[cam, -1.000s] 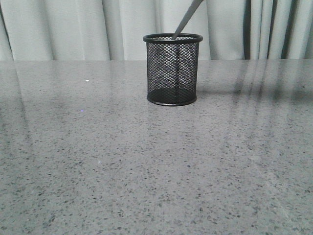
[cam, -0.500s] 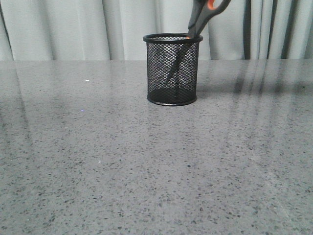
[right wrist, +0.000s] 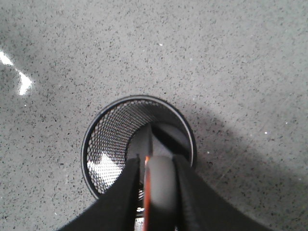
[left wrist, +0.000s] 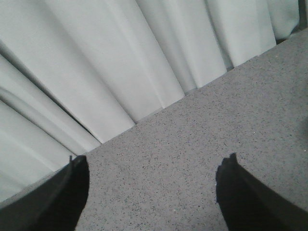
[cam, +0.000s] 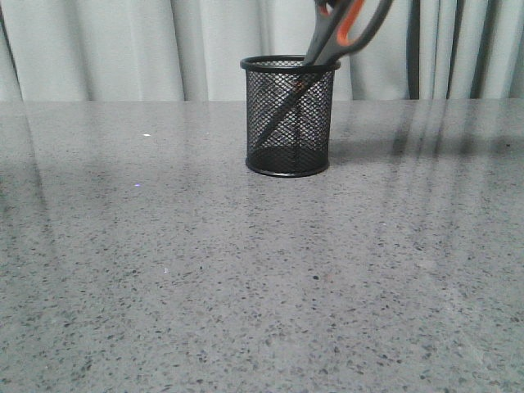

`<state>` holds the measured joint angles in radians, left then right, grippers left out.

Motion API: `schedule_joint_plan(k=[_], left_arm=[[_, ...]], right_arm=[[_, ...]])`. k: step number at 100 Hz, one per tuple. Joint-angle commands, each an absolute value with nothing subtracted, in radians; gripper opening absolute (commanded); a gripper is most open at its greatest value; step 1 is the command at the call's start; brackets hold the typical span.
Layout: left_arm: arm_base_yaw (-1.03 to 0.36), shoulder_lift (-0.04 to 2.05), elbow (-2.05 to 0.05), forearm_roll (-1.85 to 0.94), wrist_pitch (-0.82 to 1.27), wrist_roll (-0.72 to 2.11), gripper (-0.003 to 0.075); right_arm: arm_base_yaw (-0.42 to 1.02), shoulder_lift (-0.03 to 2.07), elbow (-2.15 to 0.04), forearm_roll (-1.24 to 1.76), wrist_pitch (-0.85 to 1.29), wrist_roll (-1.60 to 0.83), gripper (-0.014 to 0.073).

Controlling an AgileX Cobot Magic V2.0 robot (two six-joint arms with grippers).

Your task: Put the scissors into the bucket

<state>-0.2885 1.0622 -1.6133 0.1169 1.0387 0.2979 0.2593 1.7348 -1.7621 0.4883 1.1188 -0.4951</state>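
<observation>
The black wire-mesh bucket [cam: 288, 123] stands upright at the back middle of the table. The scissors [cam: 348, 31] lean in it, blades down inside the mesh with the tip near the base, grey and orange handles sticking out up and to the right. In the right wrist view my right gripper [right wrist: 156, 166] is opening on the scissors' grey handle loop [right wrist: 161, 187], directly above the bucket's mouth [right wrist: 103, 125]. My left gripper [left wrist: 154, 166] is open and empty over bare table near the curtain. Neither arm shows clearly in the front view.
A grey speckled stone table [cam: 246, 278] fills the front view. A pale pleated curtain [cam: 123, 49] hangs along the table's far edge, close behind the bucket.
The scissors came down into the bucket from above. First only the blade tip was at the rim; now the blades reach near the base and the handles are just above the rim.
</observation>
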Motion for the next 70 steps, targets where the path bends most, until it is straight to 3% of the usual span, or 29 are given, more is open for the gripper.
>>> schedule_joint_plan(k=[1,11,52,62,70], left_arm=[[-0.288,1.059,-1.641,0.112,0.972,0.285,0.0512],[-0.288,1.061,-1.641,0.112,0.974,0.285,0.0512],[-0.288,1.059,-1.641,0.224,1.002,0.285,0.0512],[-0.288,1.059,-1.641,0.229,0.994,0.283,0.0491],[-0.288,1.059,-1.639,0.215,0.969,0.283,0.0395]], right_arm=[[0.261,1.691,-1.805,0.528,1.074,-0.497,0.0227],[0.261,1.691,-1.825,0.528,1.08,-0.491,0.0283],[0.228,1.648,-1.973,0.514,1.088,-0.456,0.0277],[0.216,1.614,-1.975,0.517,1.09,-0.428,0.0206],[0.208,1.581,-1.975,0.517,1.09,-0.42,0.008]])
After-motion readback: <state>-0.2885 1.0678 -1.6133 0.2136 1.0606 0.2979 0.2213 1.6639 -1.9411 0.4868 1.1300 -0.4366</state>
